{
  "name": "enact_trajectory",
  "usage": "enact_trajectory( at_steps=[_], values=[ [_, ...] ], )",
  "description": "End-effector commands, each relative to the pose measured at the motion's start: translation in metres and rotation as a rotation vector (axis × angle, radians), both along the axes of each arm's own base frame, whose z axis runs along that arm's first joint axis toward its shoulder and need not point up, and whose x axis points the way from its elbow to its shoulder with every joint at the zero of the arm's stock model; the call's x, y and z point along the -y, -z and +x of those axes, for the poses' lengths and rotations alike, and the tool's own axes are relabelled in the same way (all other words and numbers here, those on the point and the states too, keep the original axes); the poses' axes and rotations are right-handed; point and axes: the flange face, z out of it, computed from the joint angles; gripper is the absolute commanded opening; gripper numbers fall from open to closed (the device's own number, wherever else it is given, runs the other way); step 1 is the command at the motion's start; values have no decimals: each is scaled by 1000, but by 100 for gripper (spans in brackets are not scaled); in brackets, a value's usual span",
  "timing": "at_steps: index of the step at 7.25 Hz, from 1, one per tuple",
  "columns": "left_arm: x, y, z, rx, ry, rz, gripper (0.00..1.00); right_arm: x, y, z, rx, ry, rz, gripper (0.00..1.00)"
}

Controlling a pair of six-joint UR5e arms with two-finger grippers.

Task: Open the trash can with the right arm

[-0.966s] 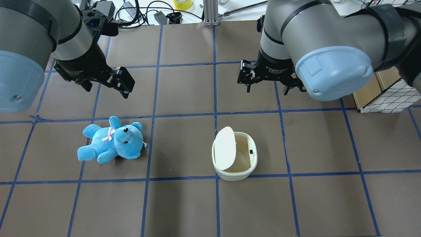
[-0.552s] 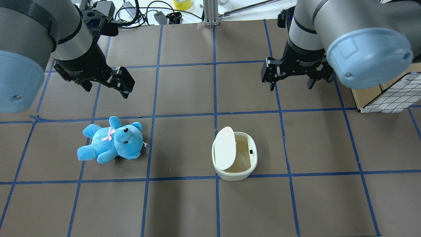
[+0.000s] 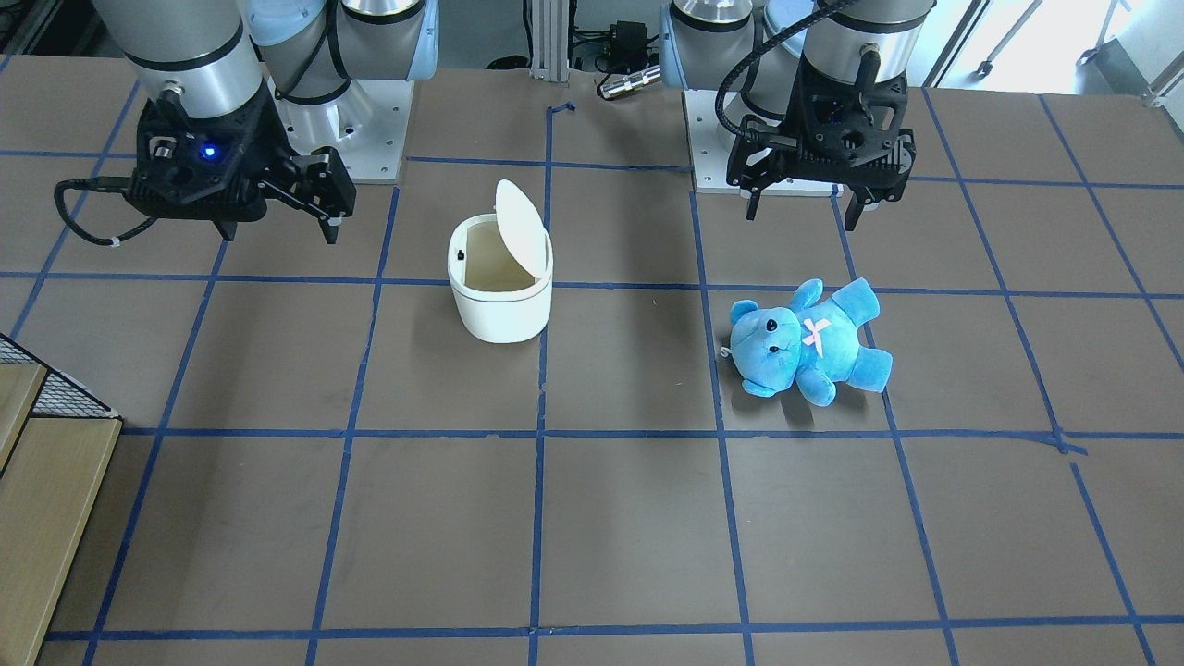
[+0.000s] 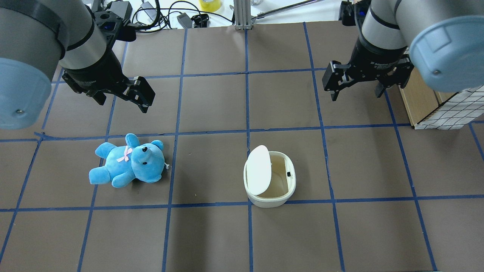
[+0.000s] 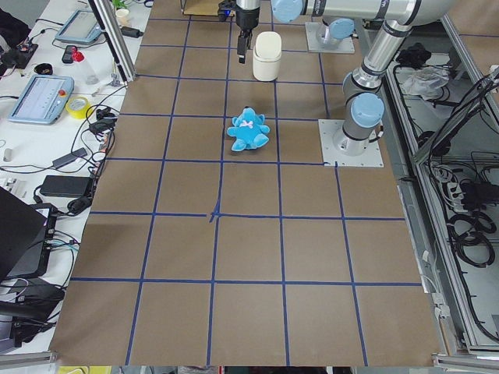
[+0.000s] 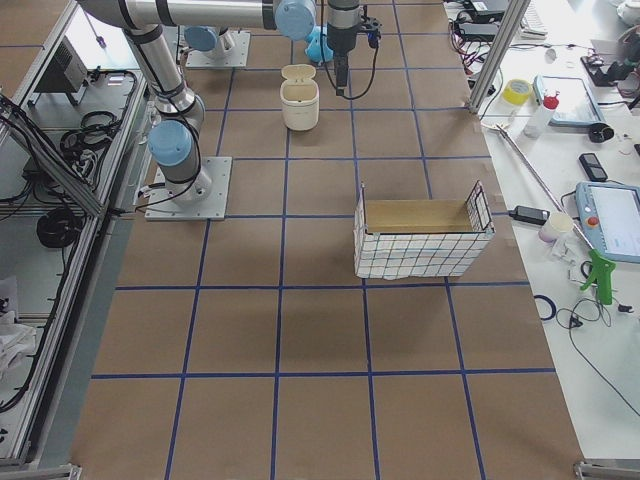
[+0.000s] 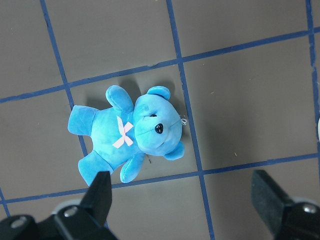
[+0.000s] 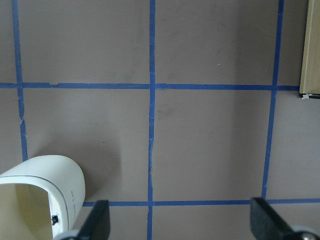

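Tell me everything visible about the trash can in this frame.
The trash can is a small white plastic-looking bin with a rounded-square body. Its flat hinged lid stands raised, nearly upright, on one side, so the beige interior shows. A small dark tab sits on the opposite rim. It stands upright on the brown table, across a blue tape line. The right gripper is clear of it.

Blue teddy (image 7: 131, 132) face-up on table (image 7: 240, 90); left claw (image 7: 180, 176) wide apart.
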Motion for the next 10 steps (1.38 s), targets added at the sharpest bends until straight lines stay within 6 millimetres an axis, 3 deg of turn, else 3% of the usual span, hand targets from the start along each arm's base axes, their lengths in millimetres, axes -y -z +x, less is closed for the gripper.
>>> enact_trajectory(
  at_steps=[1, 10],
  values=[
    [0, 0, 0, 0, 0, 0, 100, 0, -4, -11, 1, 8, 16, 100],
    [0, 0, 0, 1, 0, 0, 100, -3, -8, -9, 9, 54, 9, 100]
  ],
)
